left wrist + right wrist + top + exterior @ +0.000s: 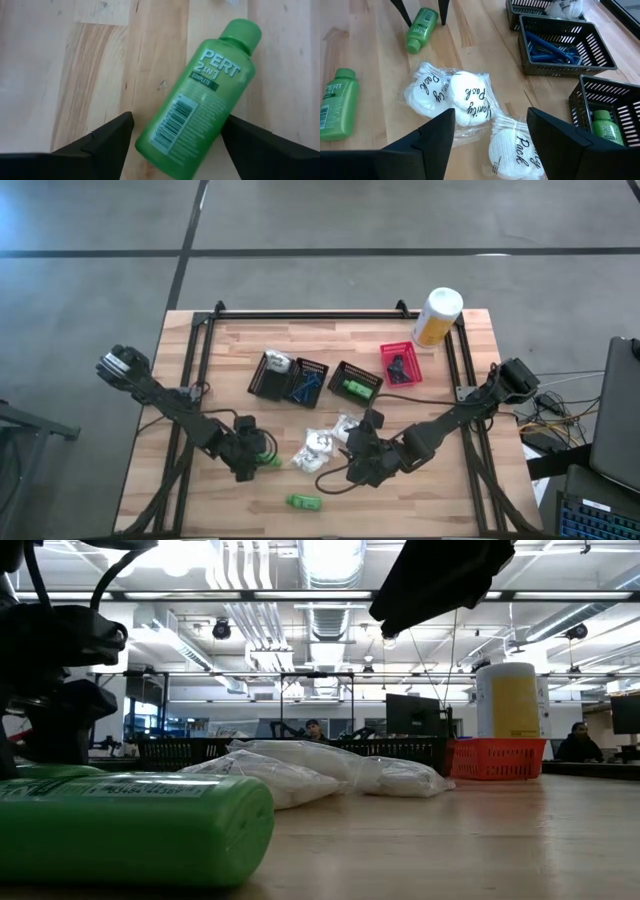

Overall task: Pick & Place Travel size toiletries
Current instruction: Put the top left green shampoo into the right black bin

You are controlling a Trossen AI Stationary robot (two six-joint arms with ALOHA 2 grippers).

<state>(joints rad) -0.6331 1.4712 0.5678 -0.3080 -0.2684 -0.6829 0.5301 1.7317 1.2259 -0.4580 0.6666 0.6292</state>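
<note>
Toiletries are partly sorted: baskets at the far side hold some, while we straddle a green bottle with the left gripper spread; right gripper hovers released over white packs.

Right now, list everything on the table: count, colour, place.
Pert shampoo bottles: three seen, green; one between the left jaws, one loose at the near table edge, one in a black basket.
Vanity packs: three, white, clear-wrapped, table centre below the right gripper.
Black mesh baskets: three in a row mid-table; the left holds a white pack, the middle blue razors.
Red basket: one, right of the black ones, dark item inside.
Canister: one, white and yellow, far right corner.
Left gripper: jaws open astride a bottle.
Right gripper: jaws open above the packs.
</note>
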